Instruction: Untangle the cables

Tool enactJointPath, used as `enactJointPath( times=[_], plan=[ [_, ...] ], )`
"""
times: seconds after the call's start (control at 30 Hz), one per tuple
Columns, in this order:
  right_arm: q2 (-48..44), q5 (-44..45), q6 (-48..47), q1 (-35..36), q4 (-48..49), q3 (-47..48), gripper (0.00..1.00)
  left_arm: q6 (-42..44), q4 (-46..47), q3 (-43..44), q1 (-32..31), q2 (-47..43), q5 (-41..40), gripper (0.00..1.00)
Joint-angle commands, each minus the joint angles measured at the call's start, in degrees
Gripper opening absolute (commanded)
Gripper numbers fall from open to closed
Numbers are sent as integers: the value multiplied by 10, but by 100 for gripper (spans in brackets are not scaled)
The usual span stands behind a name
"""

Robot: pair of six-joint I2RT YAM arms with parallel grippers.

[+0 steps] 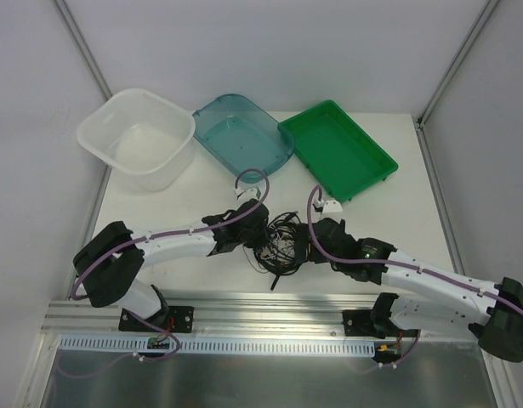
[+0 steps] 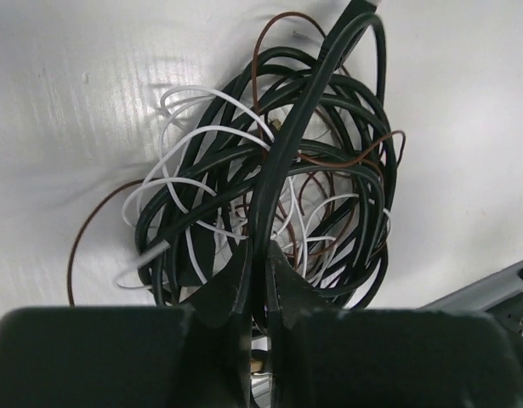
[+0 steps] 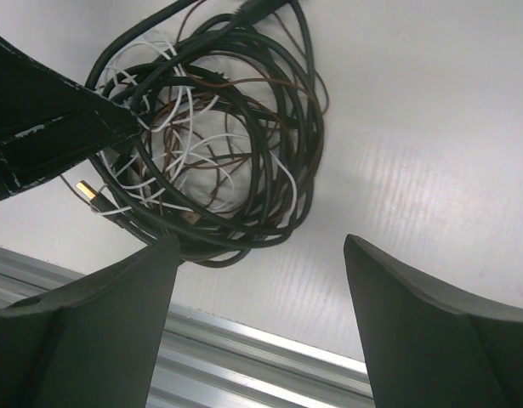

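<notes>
The cables (image 1: 279, 242) lie in one tangled heap of black, brown and white cords on the white table between my two arms. My left gripper (image 2: 258, 251) is shut on a thick black cable (image 2: 304, 119) that runs up from between its fingers over the heap. My right gripper (image 3: 261, 242) is open and empty, just right of the heap (image 3: 210, 144); its left finger sits at the heap's near edge. A gold plug (image 3: 88, 190) sticks out of the heap. In the top view the left gripper (image 1: 254, 231) and right gripper (image 1: 305, 242) flank the heap.
A white tub (image 1: 139, 138) stands at the back left, a blue tray (image 1: 242, 133) in the middle back, a green tray (image 1: 337, 149) at the back right. A metal rail (image 1: 270, 308) runs along the table's near edge, close below the heap.
</notes>
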Motion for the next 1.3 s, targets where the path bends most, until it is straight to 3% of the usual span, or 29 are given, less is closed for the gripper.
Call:
enactJointPath(
  times=[0.0,0.27,0.4,0.53,0.6,0.73,0.8,0.9,0.97,1.03,1.1,1.17,1.27],
  plan=[
    [14,-38,-4,2,111,-19,82,49,-39,46,-19,-16,-41,0],
    [105,-61,13,-15,189,-23,79,149,-131,147,-57,-100,-66,0],
    [145,-52,37,-39,215,-27,72,161,-159,178,-62,-156,-55,0],
    [175,-66,59,-70,230,-45,50,172,-183,195,-62,-198,-60,0],
    [176,-66,70,-76,221,-54,44,183,-201,221,-61,-215,-72,0],
    [130,-57,70,-87,159,-55,20,237,-284,294,-61,-226,-156,0],
    [97,-50,59,-86,120,-39,16,272,-312,343,-59,-220,-188,0],
    [33,-46,15,-86,31,10,16,302,-352,390,-57,-202,-229,0],
    [-1,-38,-22,-85,-33,78,22,308,-357,396,-52,-197,-236,0],
    [-11,-32,-64,-85,-64,138,50,291,-358,384,-38,-194,-227,0],
    [1,-29,-79,-86,-120,173,70,265,-359,356,-26,-193,-202,0],
    [5,-47,-87,-84,-140,200,74,250,-360,333,-16,-190,-195,0],
    [-28,-86,-82,-80,-79,144,75,210,-360,300,-15,-197,-164,0]
  ],
)
